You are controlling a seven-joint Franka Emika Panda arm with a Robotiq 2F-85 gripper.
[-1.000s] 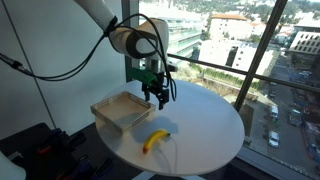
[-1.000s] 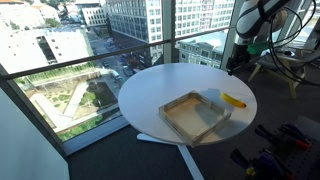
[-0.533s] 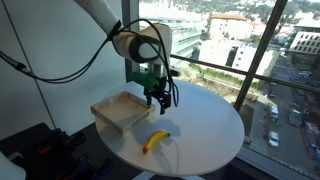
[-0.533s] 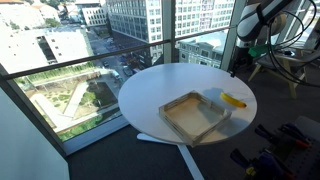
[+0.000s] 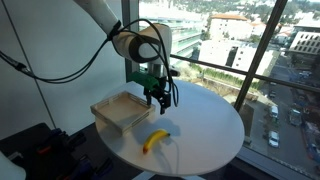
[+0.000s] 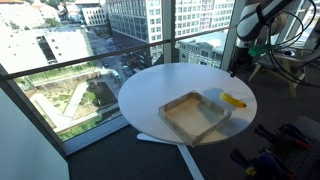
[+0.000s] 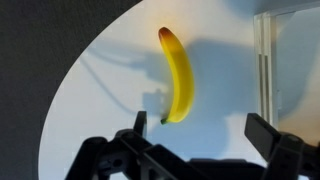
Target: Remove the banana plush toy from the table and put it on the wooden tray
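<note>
The banana plush toy (image 5: 154, 140) lies on the round white table (image 5: 205, 125) near its front edge; it also shows in an exterior view (image 6: 233, 100) and in the wrist view (image 7: 176, 75). The wooden tray (image 5: 122, 110) sits on the table beside it, and shows in an exterior view (image 6: 195, 116) and as a wall at the right edge of the wrist view (image 7: 265, 60). My gripper (image 5: 160, 98) hangs open and empty above the table, between the tray and the banana. In the wrist view its fingers (image 7: 202, 135) are spread wide above the bare tabletop.
Large windows and a railing (image 5: 230, 70) stand behind the table. Black cables (image 5: 60, 65) hang from the arm. The table edge (image 7: 60, 100) drops to a dark floor. Dark equipment (image 6: 290, 145) stands on the floor by the table.
The gripper has moved slightly between one second ago and half a second ago, then stayed still. The banana and tray have not moved.
</note>
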